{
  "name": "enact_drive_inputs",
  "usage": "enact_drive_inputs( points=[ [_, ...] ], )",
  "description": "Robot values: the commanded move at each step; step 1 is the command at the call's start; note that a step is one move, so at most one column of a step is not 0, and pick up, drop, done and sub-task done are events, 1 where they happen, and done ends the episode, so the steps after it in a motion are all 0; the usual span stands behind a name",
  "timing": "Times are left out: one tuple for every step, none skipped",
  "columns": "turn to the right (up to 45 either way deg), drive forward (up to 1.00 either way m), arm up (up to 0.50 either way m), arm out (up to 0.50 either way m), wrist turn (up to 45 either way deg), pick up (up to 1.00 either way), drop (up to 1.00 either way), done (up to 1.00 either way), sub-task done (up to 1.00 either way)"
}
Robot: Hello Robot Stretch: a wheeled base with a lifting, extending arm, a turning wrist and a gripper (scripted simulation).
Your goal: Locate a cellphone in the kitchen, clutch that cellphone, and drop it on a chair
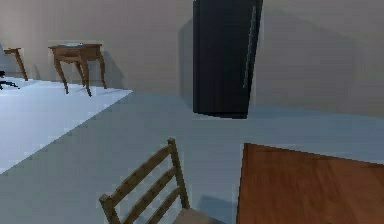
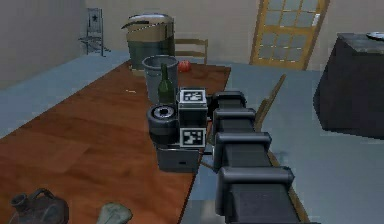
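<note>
No text, label, number or sign can be read

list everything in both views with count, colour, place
fridge: 1, black, forward view's far wall
side tables: 2, brown wood, forward view's left
near chair: 1, brown wood, forward view's bottom
dining table: 1, reddish wood, arm side view's left
far chairs: 2, wood, dining table's far end and right side
bottle: 1, green, on the dining table
box: 1, tan, dining table's far end
jug: 1, dark grey, dining table's near corner
door: 1, wood, far wall
arm: 1, dark, from the bottom edge
end effector: 1, dark, by the bottle; cannot tell whether it holds anything
</note>
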Motion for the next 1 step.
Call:
enact_drive_inputs(
  points=[
    [0.0,0.0,-0.5,0.0,0.0,0.0,0.0,0.0,0.0]
  ],
)
